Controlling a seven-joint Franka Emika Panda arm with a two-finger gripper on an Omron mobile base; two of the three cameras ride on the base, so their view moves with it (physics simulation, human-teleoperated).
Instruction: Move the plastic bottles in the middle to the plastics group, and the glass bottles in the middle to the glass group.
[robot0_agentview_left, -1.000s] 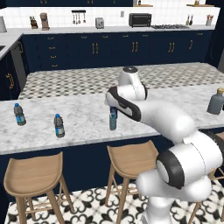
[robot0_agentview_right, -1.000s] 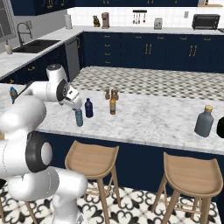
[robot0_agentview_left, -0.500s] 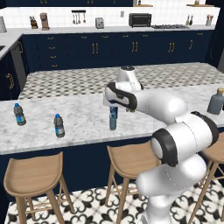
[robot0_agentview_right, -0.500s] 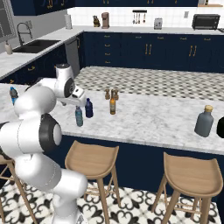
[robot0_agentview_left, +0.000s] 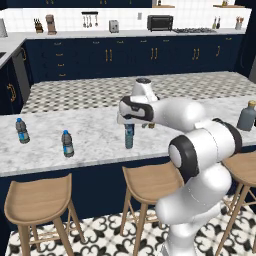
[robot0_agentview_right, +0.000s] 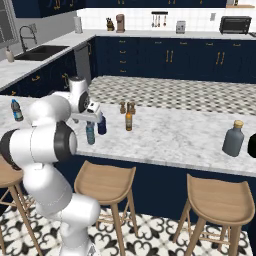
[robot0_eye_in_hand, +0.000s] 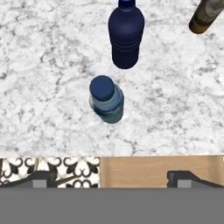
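Note:
The slim pale teal bottle (robot0_eye_in_hand: 106, 99) with a dark blue cap stands upright near the counter's front edge, directly below my open gripper (robot0_eye_in_hand: 113, 177); nothing sits between the fingertips (robot0_eye_in_hand: 41, 178). From the sides, the gripper (robot0_agentview_left: 129, 121) (robot0_agentview_right: 90, 119) hovers just over the teal bottle (robot0_agentview_left: 129, 136) (robot0_agentview_right: 90, 133). Just behind it stands the navy bottle (robot0_eye_in_hand: 126, 35) (robot0_agentview_right: 102, 125). The amber bottle (robot0_agentview_right: 129, 120) (robot0_eye_in_hand: 204, 16) is further right. Two blue-labelled water bottles (robot0_agentview_left: 21, 131) (robot0_agentview_left: 67, 144) stand far left, and the grey-blue bottle (robot0_agentview_left: 247, 116) (robot0_agentview_right: 233, 139) far right.
Two short brown shakers (robot0_agentview_right: 122, 107) (robot0_agentview_right: 132, 107) stand behind the amber bottle. Wooden stools (robot0_agentview_left: 149, 181) (robot0_agentview_left: 37, 197) line the front of the marble counter (robot0_agentview_left: 95, 150), with one stool seat (robot0_eye_in_hand: 157, 168) just in front of the counter's edge.
The arm has turned its elbow and brought the hand down closer over the teal bottle. The bottles stand where they were.

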